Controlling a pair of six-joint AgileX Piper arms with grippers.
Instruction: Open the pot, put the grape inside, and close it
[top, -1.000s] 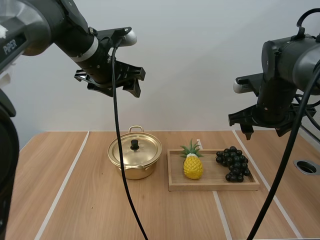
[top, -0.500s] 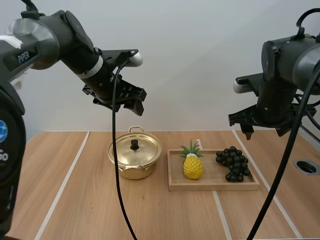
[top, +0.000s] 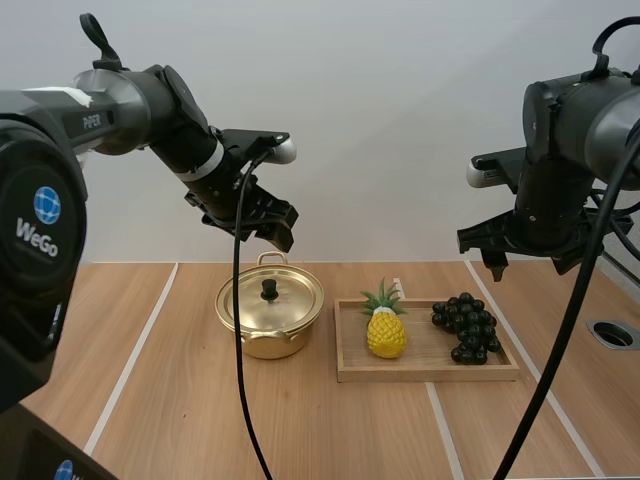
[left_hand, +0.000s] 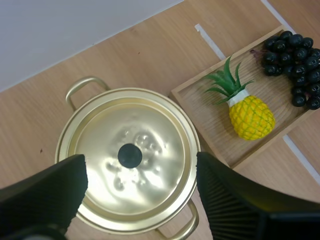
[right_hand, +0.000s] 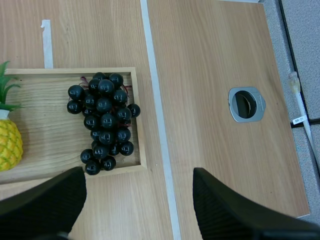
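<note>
Grapes lie at the right end of the wooden tray, next to a toy pineapple. The pot stands on the table just left of the tray, with its lid on. The bunch looks light and lumpy, probably with some give, so a pinch across its thick middle should hold better than one on a single round, slippery berry. The lid looks like thin, shiny metal, light but slick, which makes the small black knob the sensible place to take it. The left gripper hangs above the pot, fingers spread wide and holding nothing. The right gripper hovers high over the tray's grape end, likewise spread and empty. The high view gives both arms' height above the table. The left wrist view adds that the knob sits roughly in line with the gap between the fingers. The right wrist view shows the bunch nearer one finger than the other.
</note>
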